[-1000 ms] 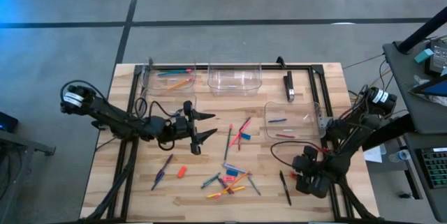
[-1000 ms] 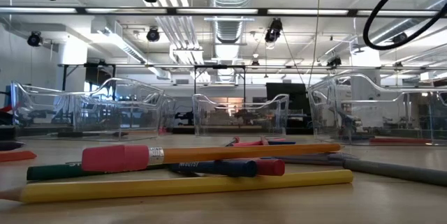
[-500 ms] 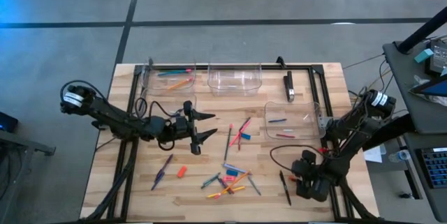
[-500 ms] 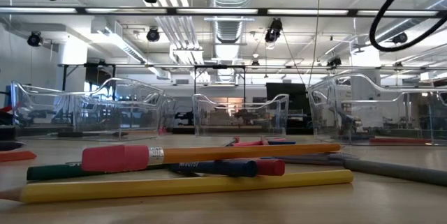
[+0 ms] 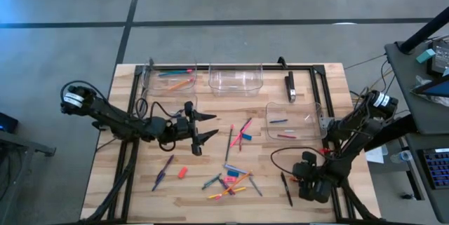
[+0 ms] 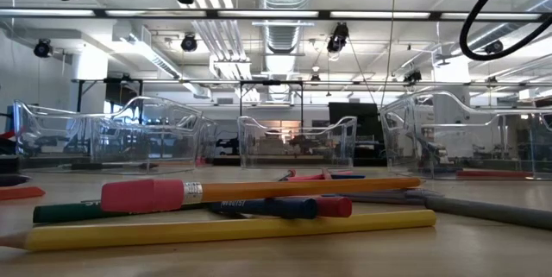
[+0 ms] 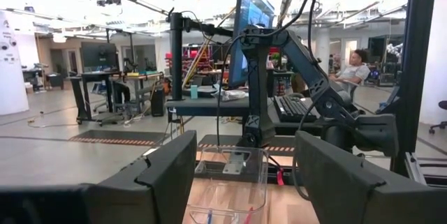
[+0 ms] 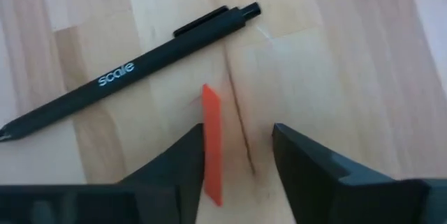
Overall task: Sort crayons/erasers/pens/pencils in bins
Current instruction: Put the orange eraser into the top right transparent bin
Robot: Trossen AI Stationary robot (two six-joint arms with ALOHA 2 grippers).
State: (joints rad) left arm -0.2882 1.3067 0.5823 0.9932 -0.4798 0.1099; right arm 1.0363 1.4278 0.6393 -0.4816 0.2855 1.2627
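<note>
My right gripper [image 5: 300,185] [image 8: 241,175] points steeply down near the table's near right corner, fingers apart, over a thin red-orange eraser [image 8: 211,144] seen edge on. A black pen [image 8: 133,74] [image 5: 286,188] lies just beyond it. My left gripper [image 5: 202,125] [image 7: 244,182] waits open, raised over the table's left middle. Loose pencils, crayons and an eraser [image 5: 182,172] lie in a scatter [image 5: 230,181] at the near middle. Clear bins stand at the far left [image 5: 168,78], far middle [image 5: 236,79] and right [image 5: 291,121]. My right gripper has one finger's inner side [image 8: 188,161] against the eraser's long flat side [image 8: 209,133]. The other finger [image 8: 300,161] stands clear of it, with bare wood between. The fingers come from above, slanting down, and lie along the eraser.
A black frame runs round the table, with a thick black fixture [image 5: 290,86] at the far right. More pencils [image 5: 238,134] lie at the table's middle, a purple stick [image 5: 163,172] at the near left. A person [image 7: 356,67] sits beyond the table's right side.
My right gripper has tipped a little and edged toward the table's near edge. The things on the table lie as before.
</note>
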